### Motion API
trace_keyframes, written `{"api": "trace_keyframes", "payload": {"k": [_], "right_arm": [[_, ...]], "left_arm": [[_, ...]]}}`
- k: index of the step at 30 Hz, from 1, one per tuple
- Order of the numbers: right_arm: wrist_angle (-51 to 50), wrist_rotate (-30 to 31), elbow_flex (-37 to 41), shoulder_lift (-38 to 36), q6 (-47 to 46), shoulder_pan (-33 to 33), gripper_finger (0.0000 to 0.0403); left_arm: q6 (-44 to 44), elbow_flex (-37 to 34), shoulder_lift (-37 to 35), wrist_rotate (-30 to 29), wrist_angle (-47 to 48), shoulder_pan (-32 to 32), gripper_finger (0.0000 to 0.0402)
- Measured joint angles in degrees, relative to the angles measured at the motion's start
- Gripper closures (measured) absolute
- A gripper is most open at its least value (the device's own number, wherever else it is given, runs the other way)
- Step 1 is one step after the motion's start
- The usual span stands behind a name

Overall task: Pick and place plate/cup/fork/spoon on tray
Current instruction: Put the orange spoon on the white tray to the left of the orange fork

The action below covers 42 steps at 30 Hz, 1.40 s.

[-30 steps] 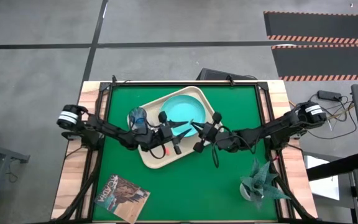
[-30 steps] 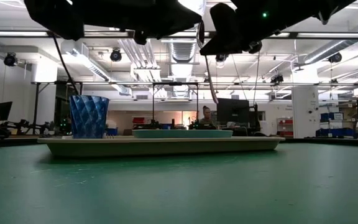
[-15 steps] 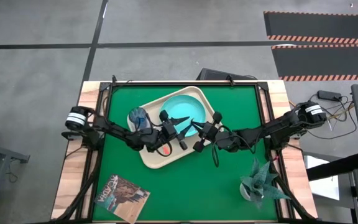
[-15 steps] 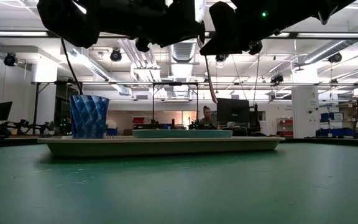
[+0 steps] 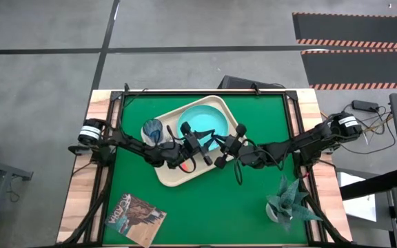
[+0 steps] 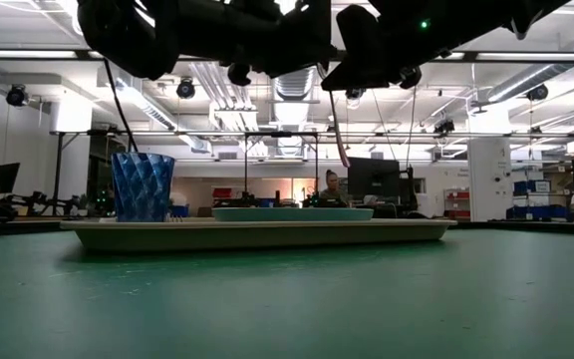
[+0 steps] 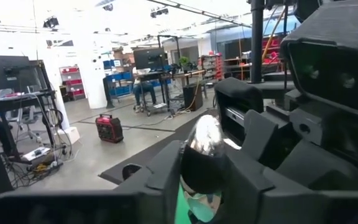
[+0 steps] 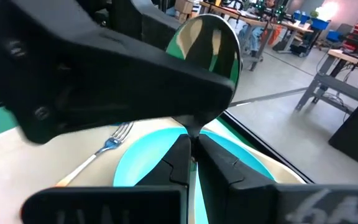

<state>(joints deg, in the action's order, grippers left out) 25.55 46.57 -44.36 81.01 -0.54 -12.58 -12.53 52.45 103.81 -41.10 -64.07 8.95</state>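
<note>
The green-matted desk carries everything, with both dark arms meeting above its middle. On it, toward ten o'clock of centre, sits the large cream rectangular plastic tray with its raised rim, turned at an angle. The round turquoise plate lies flat in the tray's twelve-o'clock half, probably set there first because it takes the most room. The small translucent blue ribbed cup stands upright at the tray's nine-o'clock corner, clear of the plate. The slim fork with silver tines lies on the tray floor just beside the plate's rim.

The spoon with the silver oval bowl is not yet down: it is held up in the air over the tray, bowl uppermost, stem downward. The right gripper has its jaws pinching that stem, seen closely from its own wrist. The left gripper hovers at the same spot from the nine-o'clock side, and its wrist view shows the spoon bowl between its jaws too, so this looks like a hand-over; whether the left jaws actually press the spoon I cannot tell. A magazine and a small potted plant lie near the six-o'clock edge, out of the way.
</note>
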Motion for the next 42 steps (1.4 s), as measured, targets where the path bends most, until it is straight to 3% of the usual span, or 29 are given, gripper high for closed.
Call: {"api": "trace_keyframes", "payload": {"k": [4,6,25,33,37,42], "right_arm": [[-0.10,0.37,0.00,0.00,-0.79,-0.04,0.0394],[-0.08,0.42,0.00,0.00,-1.58,-0.02,0.0392],[-1.96,-0.48,-0.02,-1.57,-4.41,-0.02,0.0282],[-5.45,-1.20,-0.02,-5.24,-5.23,-0.02,0.0264],[-11.57,-5.00,-0.02,-9.35,-7.42,-0.02,0.0261],[-18.16,-5.32,-0.02,-17.09,-6.87,-0.02,0.0267]], "left_arm": [[0.02,-0.07,-0.02,-1.09,-0.03,-0.07,0.0380],[0.22,-0.03,-0.02,-1.22,-0.25,-0.11,0.0391],[3.21,-0.12,-0.69,-3.47,1.20,0.22,0.0393],[3.17,-0.39,-0.77,-4.67,1.66,0.22,0.0393],[3.17,-0.84,-0.85,-4.83,1.64,0.20,0.0394],[4.21,-1.46,-2.48,-5.71,4.08,0.43,0.0394]]}}
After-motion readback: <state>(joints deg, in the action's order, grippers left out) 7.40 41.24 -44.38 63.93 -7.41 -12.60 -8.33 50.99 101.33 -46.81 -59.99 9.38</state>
